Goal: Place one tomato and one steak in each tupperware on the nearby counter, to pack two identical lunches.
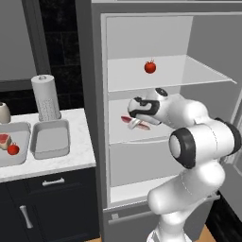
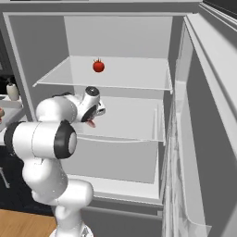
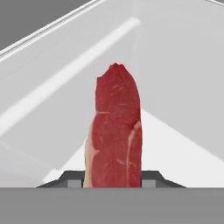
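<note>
Inside the open fridge, a raw red steak (image 3: 116, 127) lies on the middle shelf, and my gripper (image 3: 113, 180) is shut on its near end. From the base, the steak (image 1: 135, 124) pokes out under the hand, with the gripper (image 1: 138, 122) reaching in from the right. The steak (image 2: 91, 123) and gripper (image 2: 90, 120) also show from the other side. A tomato (image 1: 150, 67) sits on the upper shelf. On the counter (image 1: 71, 158) to the left stand two grey tupperwares. The left tupperware (image 1: 19, 158) holds a steak (image 1: 4, 141) and a tomato (image 1: 13, 149); the right tupperware (image 1: 49, 139) is empty.
A paper towel roll (image 1: 45, 97) stands behind the tupperwares. The fridge door (image 2: 199, 139) hangs open on the right. Glass shelves (image 2: 115, 78) sit above and below the hand, and dark cabinets (image 1: 47, 203) lie under the counter.
</note>
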Robot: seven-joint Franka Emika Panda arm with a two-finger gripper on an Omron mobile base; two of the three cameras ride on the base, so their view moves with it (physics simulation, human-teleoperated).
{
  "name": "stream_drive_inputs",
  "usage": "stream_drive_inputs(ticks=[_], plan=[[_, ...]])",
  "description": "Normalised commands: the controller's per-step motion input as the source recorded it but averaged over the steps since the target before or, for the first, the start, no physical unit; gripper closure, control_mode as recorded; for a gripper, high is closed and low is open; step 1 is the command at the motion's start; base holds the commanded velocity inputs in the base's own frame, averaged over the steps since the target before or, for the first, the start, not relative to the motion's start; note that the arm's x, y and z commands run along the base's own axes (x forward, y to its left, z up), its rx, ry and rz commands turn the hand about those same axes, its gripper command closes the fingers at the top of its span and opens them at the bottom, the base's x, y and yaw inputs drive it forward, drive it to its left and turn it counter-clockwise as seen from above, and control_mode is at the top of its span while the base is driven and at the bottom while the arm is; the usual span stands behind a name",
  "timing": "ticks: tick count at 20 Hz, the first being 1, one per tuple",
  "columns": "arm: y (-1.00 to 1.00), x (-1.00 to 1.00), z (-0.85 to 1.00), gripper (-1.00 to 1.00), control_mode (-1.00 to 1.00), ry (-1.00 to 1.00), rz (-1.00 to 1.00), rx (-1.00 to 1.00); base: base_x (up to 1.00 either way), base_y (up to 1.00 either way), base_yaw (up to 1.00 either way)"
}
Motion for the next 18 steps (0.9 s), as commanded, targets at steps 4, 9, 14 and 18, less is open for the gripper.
stream_drive_inputs(ticks=[4, 9, 14, 18], plan=[[-0.14, -1.00, -0.34, 1.00, -1.00, -0.09, 0.00, -0.02, 0.00, 0.00, 0.00], [-0.49, -1.00, 0.13, 1.00, -1.00, -0.08, 0.00, 0.00, 0.00, 0.00, 0.00], [-0.33, -0.83, 0.84, 1.00, -1.00, -0.02, 0.01, 0.00, 0.00, 0.00, 0.00], [-0.01, -0.92, 0.98, 1.00, -1.00, 0.00, 0.07, 0.00, 0.00, 0.00, 0.00]])
